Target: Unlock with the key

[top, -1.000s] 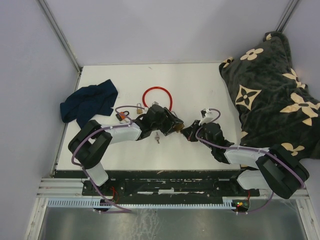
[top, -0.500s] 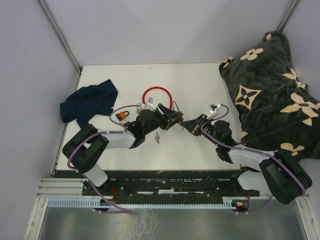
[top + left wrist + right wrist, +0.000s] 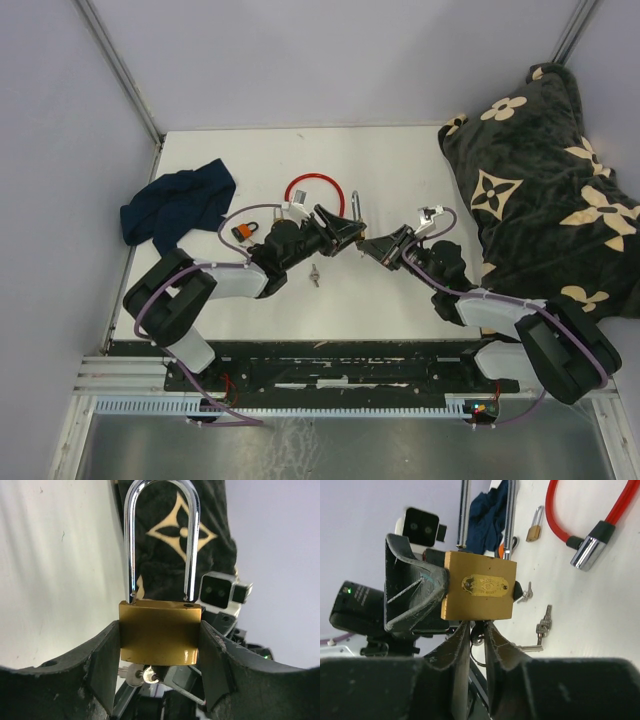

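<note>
- Far left, the crumpled navy cloth (image 3: 178, 205) just lies on the white table (image 3: 400, 170), out of your way.
- Your left gripper (image 3: 340, 235) has its jaws clamped on the brass padlock with the long steel shackle (image 3: 479, 586). The keyhole end faces the right arm, probably so a key can reach it.
- The small silver key (image 3: 134, 676) sits in that keyhole, and nothing else here holds anything.
- Your right gripper (image 3: 477, 640) has its jaws almost together at the key. Can't tell if they're pinching it.

White table (image 3: 400, 170), blue cloth (image 3: 178, 205), red cable (image 3: 312, 177), keys (image 3: 315, 277)
</note>
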Tool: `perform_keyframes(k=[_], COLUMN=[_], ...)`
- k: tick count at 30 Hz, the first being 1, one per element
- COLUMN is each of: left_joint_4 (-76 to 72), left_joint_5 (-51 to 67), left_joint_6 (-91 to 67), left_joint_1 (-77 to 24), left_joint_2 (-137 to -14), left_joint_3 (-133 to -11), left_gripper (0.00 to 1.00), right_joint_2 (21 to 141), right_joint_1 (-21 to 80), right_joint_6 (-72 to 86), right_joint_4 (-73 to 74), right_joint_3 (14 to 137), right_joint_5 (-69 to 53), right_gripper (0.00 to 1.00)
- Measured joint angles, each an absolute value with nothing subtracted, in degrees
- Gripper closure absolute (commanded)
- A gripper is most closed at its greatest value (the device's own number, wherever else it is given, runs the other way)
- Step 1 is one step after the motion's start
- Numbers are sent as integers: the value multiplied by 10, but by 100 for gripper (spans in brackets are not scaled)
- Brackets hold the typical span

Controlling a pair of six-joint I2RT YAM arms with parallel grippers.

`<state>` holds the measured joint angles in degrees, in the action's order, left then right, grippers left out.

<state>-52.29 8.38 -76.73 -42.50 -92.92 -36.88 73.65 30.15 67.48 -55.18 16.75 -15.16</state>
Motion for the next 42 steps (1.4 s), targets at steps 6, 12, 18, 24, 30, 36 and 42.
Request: perform_keyframes(k=[6,12,18,24,30,36,42], left_joint_4=[-412,-236,-136,-91,-99,-118,-160], left_joint_5=[157,166,177,238,307,376,396], left_joint_6=[-675,-520,-405,-357,-347,-345,-373], left_joint_1=[-418,-418,-416,-386,-350,-352,-343], left_joint_2=[-892,-856,-842,-838,-838,-836,-831], left_joint_3=[-388,-451,-470,-470,-470,-470,-469], left_gripper=[97,97,97,97,97,97,97], right_joint_2=[636,532,471,475,548,596,623], right_joint_1=[307,307,300,276,272,272,272], right_joint_6=[590,491,419,391,393,396,413], right_joint_4=[-398,-221,-112,-76,-93,-130,-226], right_joint_3=[173,222,256,260,287,318,310], right_joint_5=[-169,-164,-146,-146,-163,-167,-166], right_gripper=[50,46,46,48,48,48,49])
